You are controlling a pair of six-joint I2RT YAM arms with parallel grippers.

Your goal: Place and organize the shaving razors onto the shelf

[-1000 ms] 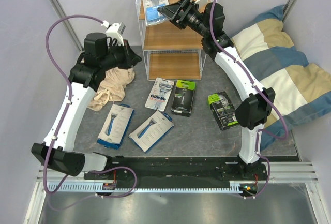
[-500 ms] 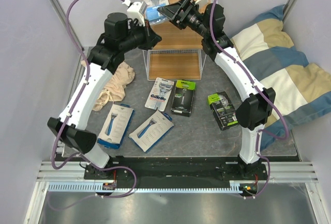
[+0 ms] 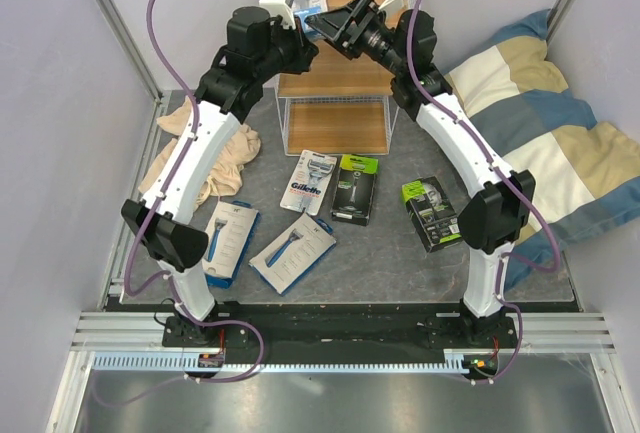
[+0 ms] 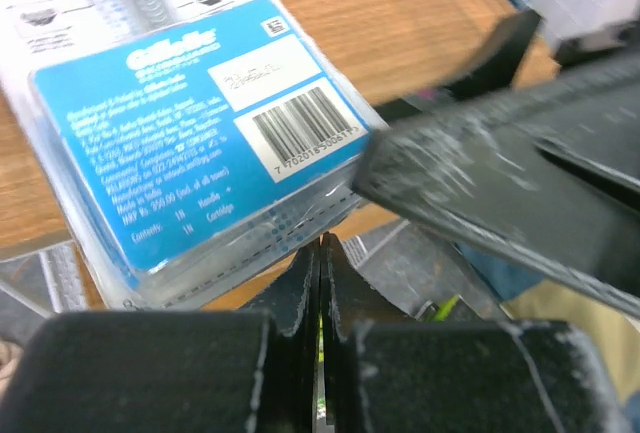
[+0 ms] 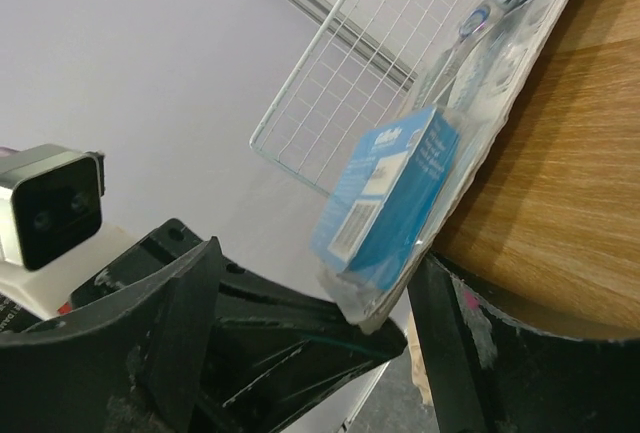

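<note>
White-and-blue blister card point(image 4: 190, 123) on the shelf's point(image 3: 335, 123) top board point(image 4: 400, 13), seemingly overhanging

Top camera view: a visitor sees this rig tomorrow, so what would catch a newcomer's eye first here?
Both arms arch up and meet at the top of the white wire shelf. There the shut left claw and the open right claw crowd a white-and-blue razor pack at the edge of the top board. Five more packs lie scattered on the grey table, with a striped pillow at the right.
</note>
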